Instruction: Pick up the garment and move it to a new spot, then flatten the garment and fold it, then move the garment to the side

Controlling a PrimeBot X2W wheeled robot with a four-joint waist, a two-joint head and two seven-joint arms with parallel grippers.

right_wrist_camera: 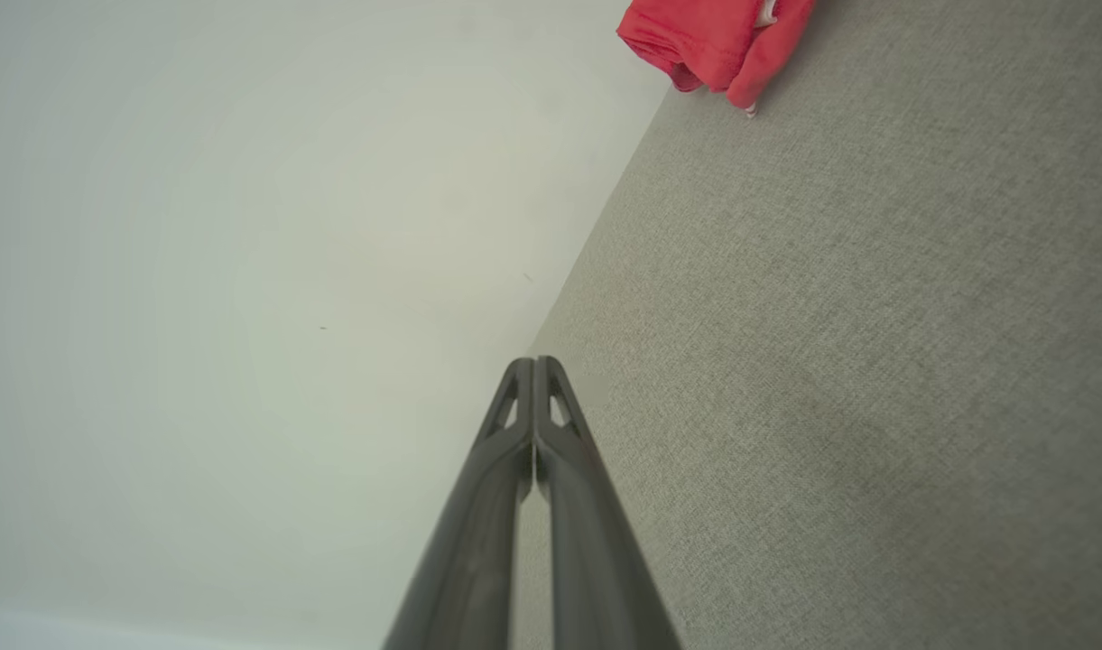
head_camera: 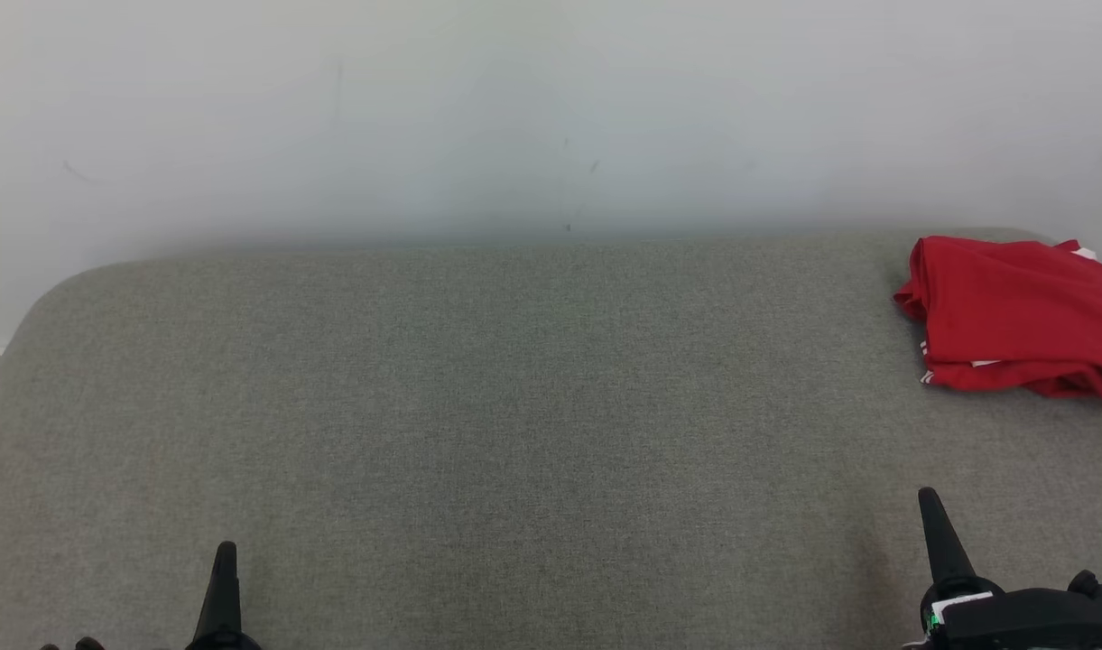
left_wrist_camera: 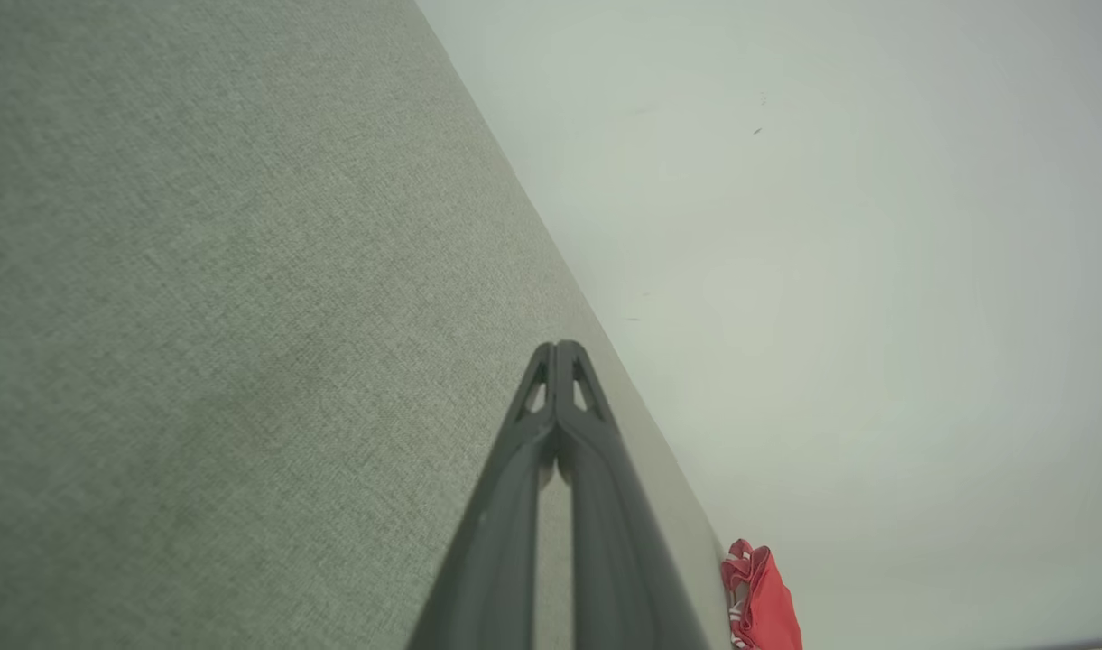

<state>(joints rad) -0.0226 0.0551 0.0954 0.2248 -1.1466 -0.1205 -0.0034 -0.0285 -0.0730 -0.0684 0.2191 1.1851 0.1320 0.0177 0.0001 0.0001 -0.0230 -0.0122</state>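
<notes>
Pointing forward at the near edge, two in number: left gripper (head_camera: pixel 225 564) and right gripper (head_camera: pixel 931 510), each pinched closed, gripping nothing. Lying folded near the far right corner of one grey fabric surface (head_camera: pixel 514 406): one red garment (head_camera: pixel 1020 311), well apart from both.

One red garment (head_camera: pixel 1020 311), seemingly a single piece, far right on the grey surface (head_camera: pixel 514 406); two grippers: left gripper (head_camera: pixel 226 547), right gripper (head_camera: pixel 926 495)
</notes>
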